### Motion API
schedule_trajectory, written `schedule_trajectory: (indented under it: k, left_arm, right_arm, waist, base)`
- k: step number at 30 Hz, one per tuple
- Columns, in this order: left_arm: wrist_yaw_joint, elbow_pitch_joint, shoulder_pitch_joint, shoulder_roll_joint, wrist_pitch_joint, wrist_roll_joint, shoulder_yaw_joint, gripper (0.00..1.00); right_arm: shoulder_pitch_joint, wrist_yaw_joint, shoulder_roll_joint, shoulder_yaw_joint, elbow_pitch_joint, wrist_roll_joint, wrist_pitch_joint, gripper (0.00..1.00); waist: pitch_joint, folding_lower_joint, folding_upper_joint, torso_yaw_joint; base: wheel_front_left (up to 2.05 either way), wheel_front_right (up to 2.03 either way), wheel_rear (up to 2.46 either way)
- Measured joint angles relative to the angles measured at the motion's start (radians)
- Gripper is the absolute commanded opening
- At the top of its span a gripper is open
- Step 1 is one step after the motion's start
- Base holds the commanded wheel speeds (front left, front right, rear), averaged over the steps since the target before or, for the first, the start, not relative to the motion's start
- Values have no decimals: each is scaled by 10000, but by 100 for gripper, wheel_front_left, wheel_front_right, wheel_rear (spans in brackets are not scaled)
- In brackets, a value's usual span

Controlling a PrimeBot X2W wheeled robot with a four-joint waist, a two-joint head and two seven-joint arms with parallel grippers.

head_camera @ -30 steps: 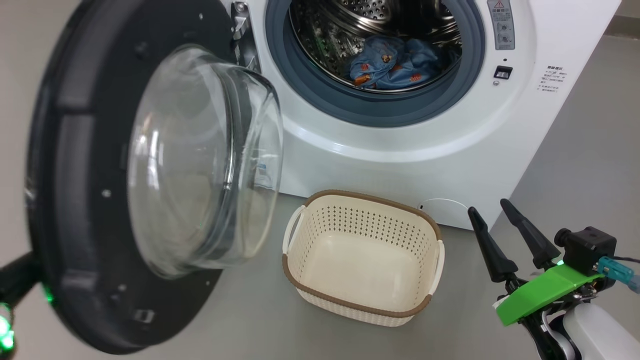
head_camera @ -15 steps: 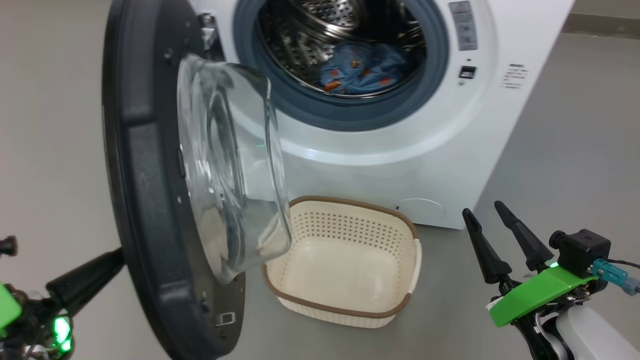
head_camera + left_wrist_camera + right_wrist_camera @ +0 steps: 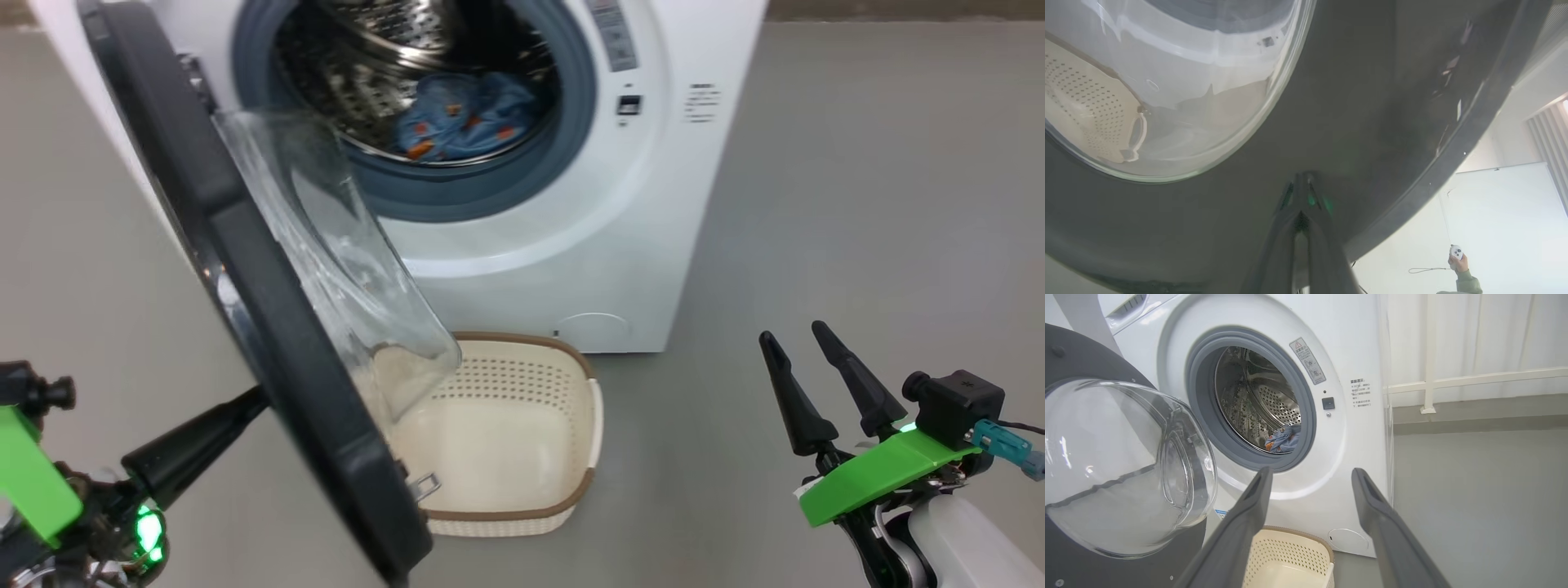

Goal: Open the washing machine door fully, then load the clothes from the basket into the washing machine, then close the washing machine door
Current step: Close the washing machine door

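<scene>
At the washer (image 3: 653,245) front, our door (image 3: 269,327) stands half open.
Our left gripper (image 3: 1302,183), fingers pressed together, touches the door's black outer ring; our right gripper (image 3: 793,333) hovers spread and empty at lower right. We see blue clothes (image 3: 465,118) in the drum, the basket (image 3: 531,384) empty on the floor.
</scene>
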Motion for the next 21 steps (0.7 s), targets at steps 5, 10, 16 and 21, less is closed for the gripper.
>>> schedule_trajectory:
  k: [5,10,16,21]
  left_arm:
    - [-146,-234,0,-107,-10,117,-251,0]
    - [-176,-303,-110,-378,-506,385,-311,0]
    - [-355,81,-852,-790,-1294,713,-265,0]
    - [-558,571,-1269,-959,-1588,828,-263,0]
  right_arm:
    - [10,0,71,-52,-13,0,0,100]
    - [12,0,163,-94,-59,-2,0,100]
    - [12,0,286,-121,-69,-6,0,100]
    - [12,0,303,-150,-69,-82,0,100]
  waist:
    - [13,0,0,-661]
    - [81,0,0,-1274]
    - [243,0,0,-1885]
    - [391,0,0,-2222]
  base:
    - [0,0,0]
    - [0,0,0]
    - [0,0,0]
    - [0,0,0]
